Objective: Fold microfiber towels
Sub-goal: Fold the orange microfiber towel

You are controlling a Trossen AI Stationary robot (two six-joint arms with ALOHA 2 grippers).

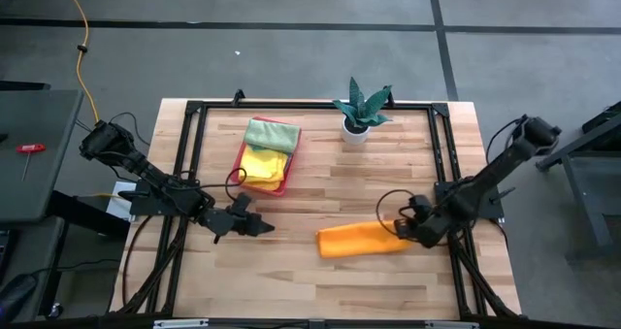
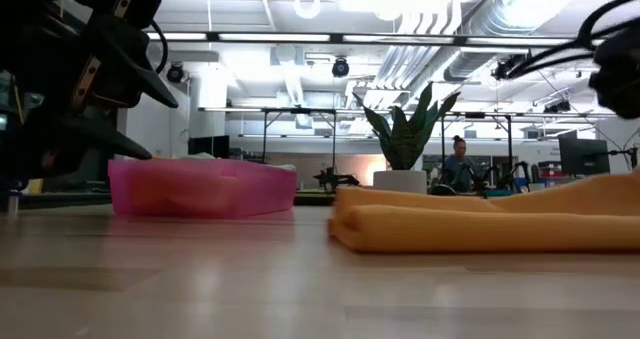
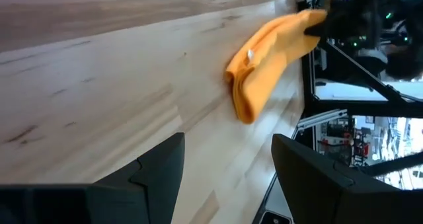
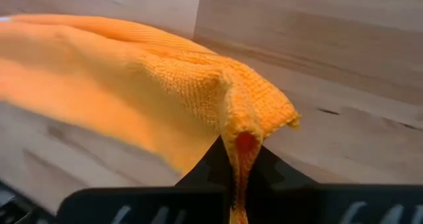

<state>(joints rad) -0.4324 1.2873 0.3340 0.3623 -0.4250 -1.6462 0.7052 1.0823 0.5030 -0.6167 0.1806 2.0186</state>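
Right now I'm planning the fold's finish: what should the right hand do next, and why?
Probably keep hold while the left hand comes to the other end: the right hand pinches a corner of the orange towel, which already lies doubled on the table. The left hand waits open nearby.
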